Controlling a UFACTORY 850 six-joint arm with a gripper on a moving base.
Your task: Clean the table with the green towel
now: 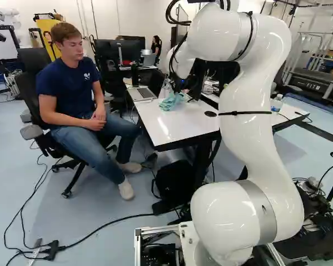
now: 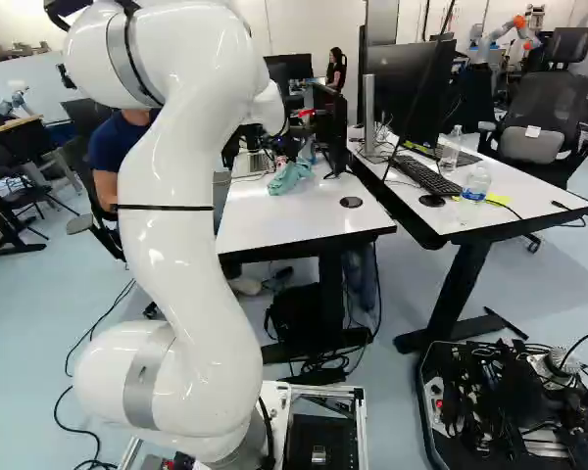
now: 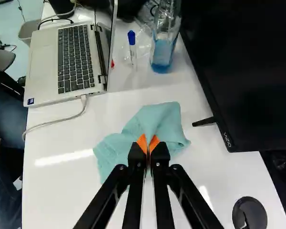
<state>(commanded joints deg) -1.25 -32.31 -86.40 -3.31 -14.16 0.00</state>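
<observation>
Pale teal-green cloth towel (image 3: pixel 159 117), soft, creased, unevenly spread with overlapping folds, a bit of it pinched up. Lies on glossy white rectangular desk (image 3: pixel 57 191), dark-edged flat top, level, between open silver laptop (image 3: pixel 40 59) and black flat-panel monitor (image 3: pixel 243 71), touching neither. Round dark grommet in desktop.

In the wrist view, the green towel (image 3: pixel 157 119) is partly hidden. The monitor (image 3: pixel 248 71) at the table's (image 3: pixel 57 191) edge and the bottle (image 3: pixel 162 53) are cut off.
</observation>
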